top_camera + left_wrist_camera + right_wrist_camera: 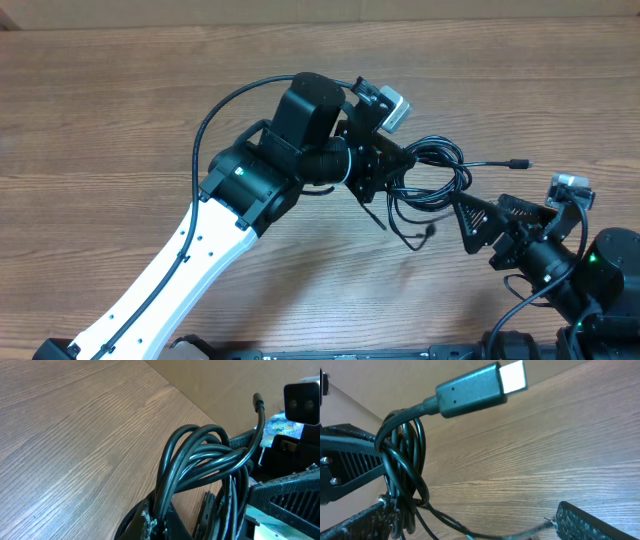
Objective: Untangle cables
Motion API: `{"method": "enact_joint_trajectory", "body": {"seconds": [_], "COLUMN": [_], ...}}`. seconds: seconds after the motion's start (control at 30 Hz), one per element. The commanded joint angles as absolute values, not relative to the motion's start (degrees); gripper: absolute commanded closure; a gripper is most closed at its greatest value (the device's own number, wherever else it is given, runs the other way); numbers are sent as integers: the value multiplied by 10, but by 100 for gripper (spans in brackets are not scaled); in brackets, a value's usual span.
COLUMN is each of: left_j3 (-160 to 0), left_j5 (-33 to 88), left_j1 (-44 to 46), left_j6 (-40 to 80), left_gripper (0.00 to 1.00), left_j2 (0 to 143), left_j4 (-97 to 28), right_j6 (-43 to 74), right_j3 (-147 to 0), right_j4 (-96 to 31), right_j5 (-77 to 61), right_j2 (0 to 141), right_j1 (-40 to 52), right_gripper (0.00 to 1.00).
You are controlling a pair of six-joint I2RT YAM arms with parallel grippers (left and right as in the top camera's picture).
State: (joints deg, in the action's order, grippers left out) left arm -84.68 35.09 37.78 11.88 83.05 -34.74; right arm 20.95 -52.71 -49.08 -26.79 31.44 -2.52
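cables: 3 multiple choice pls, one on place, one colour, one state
1. Where on the table are the cables?
A. at its far left
B. hanging off its front edge
C. between the two grippers, right of middle

2. What colour are they?
A. white
B. black
C. red

3. What state are they in?
A. looped in a bundle, clamped by the left gripper
B. laid out as separate straight lines
C. lying untouched

1 C: overhead, they sit between the left gripper and the right gripper.
2 B: black in every view.
3 A: the left wrist view shows loops rising from its grip.
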Motion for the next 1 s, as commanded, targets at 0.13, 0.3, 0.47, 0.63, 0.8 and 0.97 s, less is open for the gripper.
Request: {"method": "enact_joint_trajectory", "body": {"seconds": [0.13,0.3,0.47,0.63,0.8,0.97], "left_j3": [-863,-863,-863,-863,-863,-863], "left_j5": [321,337,359,367,398,425], "left_j1": [371,370,371,371,371,371], "left_j6": [111,111,111,111,97,77], "left_gripper": [96,96,96,96,96,96], "left_j2": [813,813,813,813,813,813], "left_j4": [-367,-371,-372,-373,-373,-373], "right_j6": [196,196,192,192,192,192], "right_j3": [-533,-533,-533,-533,-533,-533], "right_j4": [-492,-498,-498,-498,-498,-498], "right_j5": [-264,-231,-229,-230,-229,-229], "right_j2": [313,313,313,313,313,313], "right_j1": [-23,-23,-23,-23,-23,-23], "right_gripper": [0,0,0,0,0,0]}}
